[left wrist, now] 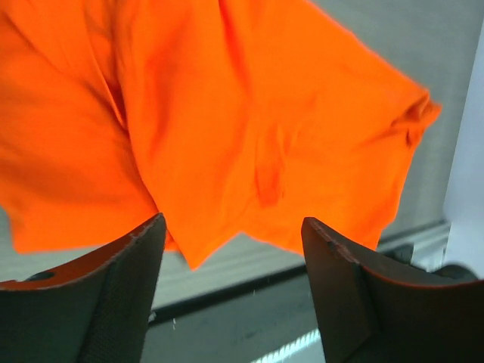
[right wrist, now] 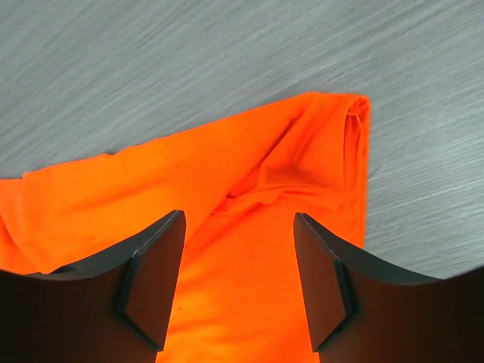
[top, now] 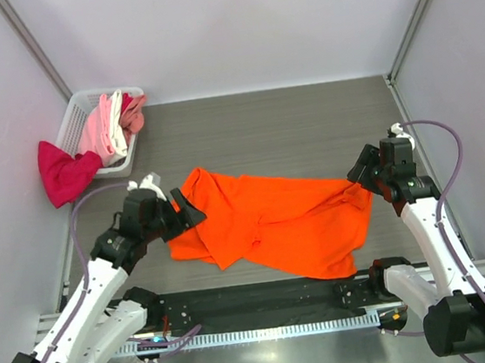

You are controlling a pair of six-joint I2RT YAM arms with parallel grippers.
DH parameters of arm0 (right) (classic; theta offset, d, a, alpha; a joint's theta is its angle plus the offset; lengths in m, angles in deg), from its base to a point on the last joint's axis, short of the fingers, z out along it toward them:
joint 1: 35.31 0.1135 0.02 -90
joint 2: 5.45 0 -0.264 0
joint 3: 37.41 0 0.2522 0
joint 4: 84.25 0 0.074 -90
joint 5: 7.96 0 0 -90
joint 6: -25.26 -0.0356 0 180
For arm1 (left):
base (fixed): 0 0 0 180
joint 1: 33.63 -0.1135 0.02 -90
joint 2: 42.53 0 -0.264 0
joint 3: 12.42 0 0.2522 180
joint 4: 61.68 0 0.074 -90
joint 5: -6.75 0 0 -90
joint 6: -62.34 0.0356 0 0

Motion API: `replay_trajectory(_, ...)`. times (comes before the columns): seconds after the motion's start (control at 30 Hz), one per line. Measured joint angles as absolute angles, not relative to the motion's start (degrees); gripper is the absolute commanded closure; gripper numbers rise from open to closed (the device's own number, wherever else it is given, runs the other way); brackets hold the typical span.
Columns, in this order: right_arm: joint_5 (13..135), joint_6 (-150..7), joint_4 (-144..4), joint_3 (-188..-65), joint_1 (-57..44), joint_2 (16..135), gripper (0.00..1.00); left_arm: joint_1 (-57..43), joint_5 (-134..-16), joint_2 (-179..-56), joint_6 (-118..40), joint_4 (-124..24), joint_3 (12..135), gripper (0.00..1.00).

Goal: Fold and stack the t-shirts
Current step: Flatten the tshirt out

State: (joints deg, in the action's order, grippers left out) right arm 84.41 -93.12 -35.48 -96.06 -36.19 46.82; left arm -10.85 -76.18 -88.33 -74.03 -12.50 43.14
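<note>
My left arm bends up from the near corner & leans in low over the desk (top: 288, 124). The left claw (top: 187, 214) sits at the left edge of the orange t-shirt (top: 274, 226). It is wide open w/ nothing btwn its jaws. In its wrist cam the shirt is spread out just past the fingertips, not pinched.

My right arm stands up on the other side & tips in toward the middle. The right claw (top: 357, 174) is at the shirt's right corner. It is open too & holds nothing. In its wrist cam the jaws hang over the cloth, w/ a bunched corner just ahead & bare desk past that. I can't tell if either claw touches the cloth.

The orange shirt lies crumpled across the middle of the desk, btwn my 2 claws.

At the far left is a white basket (top: 76, 108) w/ pink & white t-shirts (top: 109, 126) in it. A dark red t-shirt (top: 62, 171) hangs out over its near left side.
</note>
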Motion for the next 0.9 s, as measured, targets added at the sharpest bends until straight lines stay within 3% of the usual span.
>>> replay_trajectory(0.33, 84.19, -94.33, -37.06, -93.50, -36.19, 44.24, 0.36, 9.09, -80.21, -87.95, -83.91, -15.14, 29.46, 0.36)
replay_trajectory(0.9, 84.21, -95.33, -38.15, -91.40, -36.19, 42.77, 0.36, 11.43, -82.89, -100.65, -89.44, -31.32, 24.43, 0.57)
